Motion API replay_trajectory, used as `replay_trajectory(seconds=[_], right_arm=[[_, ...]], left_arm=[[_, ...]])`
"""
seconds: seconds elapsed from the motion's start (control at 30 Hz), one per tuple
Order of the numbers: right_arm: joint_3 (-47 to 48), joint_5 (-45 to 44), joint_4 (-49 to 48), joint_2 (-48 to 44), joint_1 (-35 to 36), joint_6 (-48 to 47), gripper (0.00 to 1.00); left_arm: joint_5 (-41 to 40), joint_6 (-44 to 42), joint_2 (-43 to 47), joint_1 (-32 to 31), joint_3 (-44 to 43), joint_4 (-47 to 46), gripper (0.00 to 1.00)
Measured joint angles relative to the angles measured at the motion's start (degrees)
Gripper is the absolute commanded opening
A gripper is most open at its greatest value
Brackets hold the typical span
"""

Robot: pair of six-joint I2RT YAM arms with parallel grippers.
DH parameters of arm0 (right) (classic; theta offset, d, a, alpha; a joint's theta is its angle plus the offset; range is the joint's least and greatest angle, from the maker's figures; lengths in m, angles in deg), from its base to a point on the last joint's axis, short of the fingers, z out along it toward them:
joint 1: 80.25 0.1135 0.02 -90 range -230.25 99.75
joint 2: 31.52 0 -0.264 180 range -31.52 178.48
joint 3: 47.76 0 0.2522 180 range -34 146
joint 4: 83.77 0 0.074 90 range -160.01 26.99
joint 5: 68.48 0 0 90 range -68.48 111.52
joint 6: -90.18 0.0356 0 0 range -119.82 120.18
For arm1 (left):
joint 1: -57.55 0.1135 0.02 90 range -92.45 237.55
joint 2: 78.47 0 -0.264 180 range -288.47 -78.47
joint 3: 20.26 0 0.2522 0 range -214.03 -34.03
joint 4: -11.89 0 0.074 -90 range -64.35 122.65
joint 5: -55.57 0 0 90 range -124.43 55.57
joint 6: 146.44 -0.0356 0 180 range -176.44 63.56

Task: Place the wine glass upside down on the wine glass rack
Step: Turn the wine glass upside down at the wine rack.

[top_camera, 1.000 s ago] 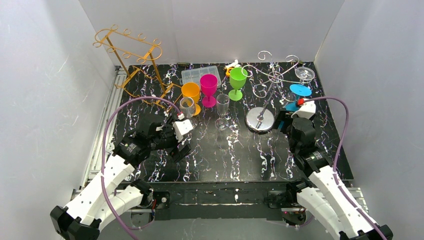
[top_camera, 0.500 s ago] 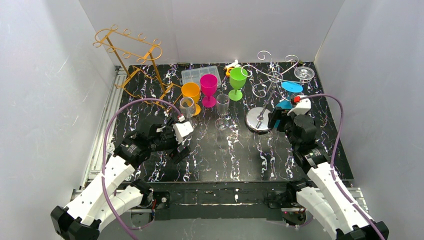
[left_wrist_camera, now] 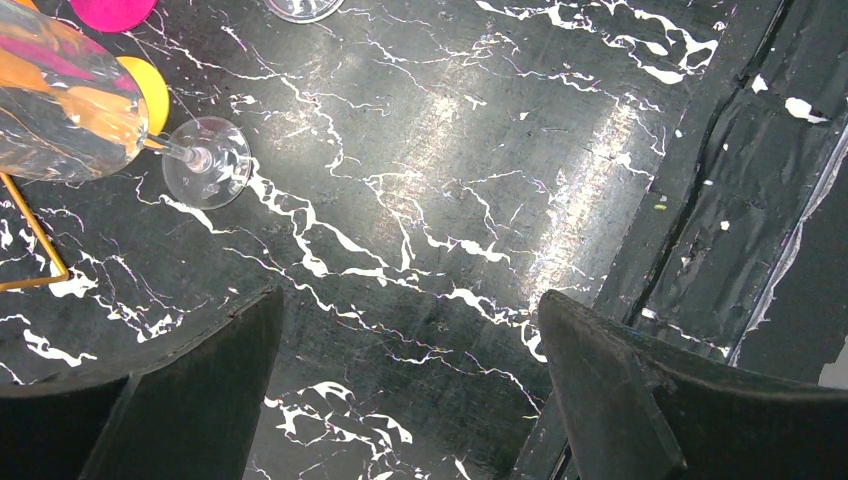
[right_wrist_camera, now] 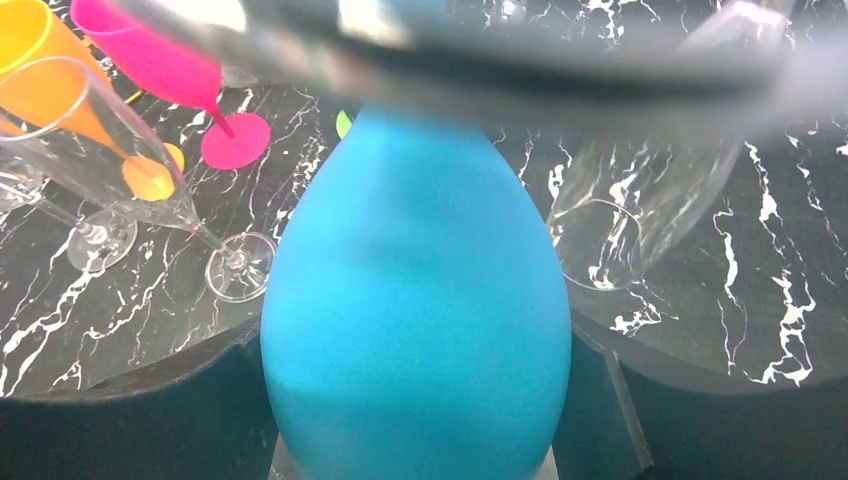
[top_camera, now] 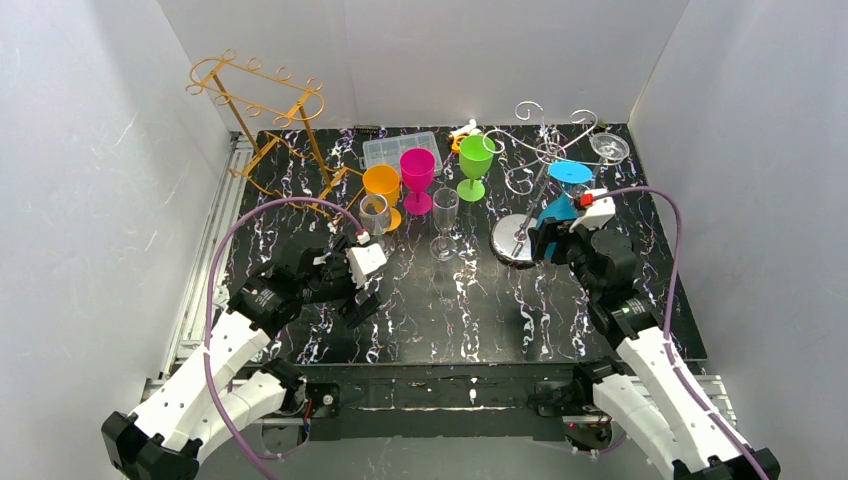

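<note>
Wine glass (top_camera: 550, 210), opaque bright blue, is upside down with its foot uppermost, right beside the silver rack (top_camera: 515, 245). The right gripper (top_camera: 550, 228) pinches its rounded bowl. The left gripper (left_wrist_camera: 410, 390) is spread wide over the table, holding nothing. I count four coloured glasses with the blue one, three clear glasses, and two racks, one of them gold (top_camera: 265, 110).

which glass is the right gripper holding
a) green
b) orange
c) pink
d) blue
d: in the right wrist view the blue wine glass fills the gap between the fingers of the right gripper, and the top view shows it foot up beside the silver rack; the green glass, pink glass and orange glass stand on the table.
</note>
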Motion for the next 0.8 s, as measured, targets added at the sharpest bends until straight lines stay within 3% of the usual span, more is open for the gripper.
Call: replay_trajectory(seconds=[0.8], right_arm=[[-1.10, 0.72, 6.09, -12.56, -0.02, 0.88, 0.78]], left_arm=[[0.02, 0.07, -2.05, 0.00, -0.07, -0.02, 0.98]])
